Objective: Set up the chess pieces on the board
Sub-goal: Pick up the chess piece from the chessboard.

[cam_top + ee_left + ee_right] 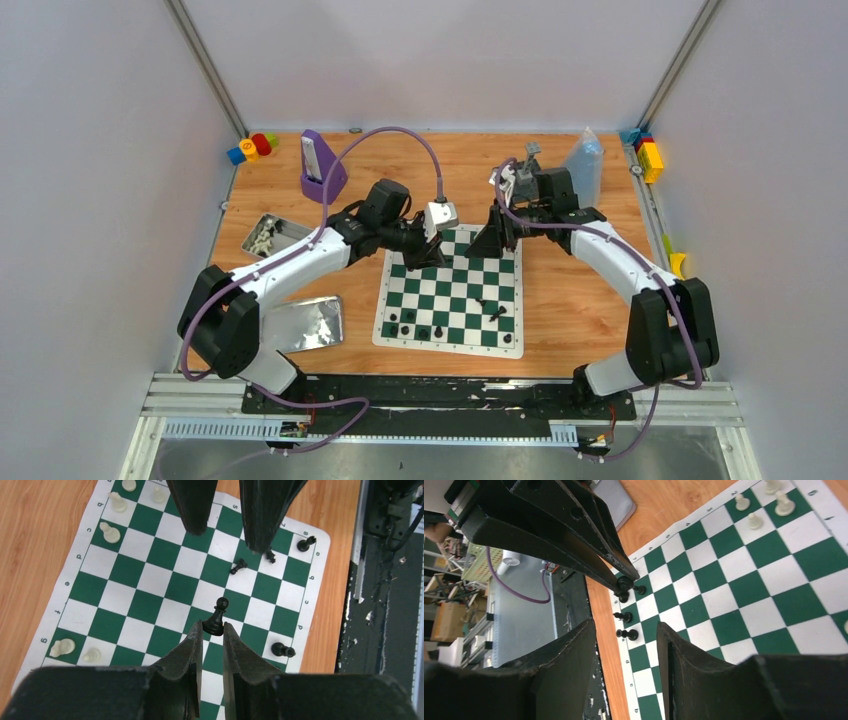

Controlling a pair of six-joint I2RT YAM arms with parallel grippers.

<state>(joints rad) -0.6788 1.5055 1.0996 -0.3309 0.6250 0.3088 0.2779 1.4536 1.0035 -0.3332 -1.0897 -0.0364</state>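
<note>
The board (455, 285), a green and white checkered mat, lies mid-table. My left gripper (213, 628) is shut on the base of a black pawn (217, 615) and holds it above the board. My right gripper (626, 630) hangs open over the board's edge with nothing between its fingers. Both grippers hover at the board's far side, the left gripper (425, 256) facing the right gripper (495, 243). Black pieces (424, 331) stand along the near row, and two black pieces (490, 307) lie toppled mid-board. White pieces (110, 532) stand on the far rows.
An open tin (268, 237) with white pieces sits at the left, with its shiny lid (305, 325) nearer. A purple holder (322, 168), a clear bag (585, 160) and coloured blocks (251, 147) line the back. More blocks (648, 155) are at the right.
</note>
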